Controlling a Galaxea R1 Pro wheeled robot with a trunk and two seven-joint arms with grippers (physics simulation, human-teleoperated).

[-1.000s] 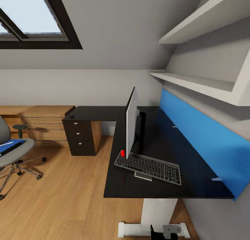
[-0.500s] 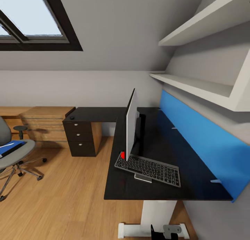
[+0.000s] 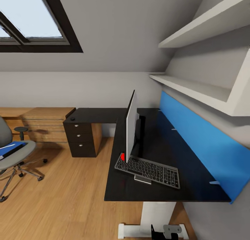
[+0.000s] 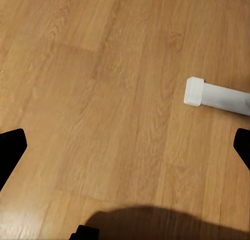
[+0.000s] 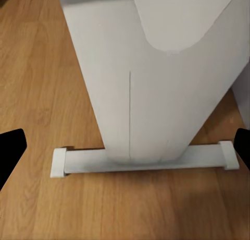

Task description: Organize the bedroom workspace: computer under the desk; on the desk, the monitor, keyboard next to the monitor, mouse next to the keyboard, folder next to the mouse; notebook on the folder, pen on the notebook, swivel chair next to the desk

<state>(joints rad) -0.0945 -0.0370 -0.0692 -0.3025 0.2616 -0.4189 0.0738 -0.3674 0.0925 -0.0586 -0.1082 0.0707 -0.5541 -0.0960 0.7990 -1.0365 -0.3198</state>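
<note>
Two thin things shared the matte black desk [image 3: 194,184]: the edge-on monitor [image 3: 131,123] and, touching its stand, the silver-grey keyboard [image 3: 149,169]. Left gripper [image 4: 125,146] and right gripper [image 5: 125,146] both stood wide apart, empty. Since the earlier frame the view had drifted, carrying the grey swivel chair [image 3: 10,153] with the blue folder [image 3: 12,149] rightward.

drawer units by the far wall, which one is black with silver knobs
The desk's own drawer unit, under the black top's far-left end. The light wooden drawer unit beside it, further left, shows no such knobs.
</note>
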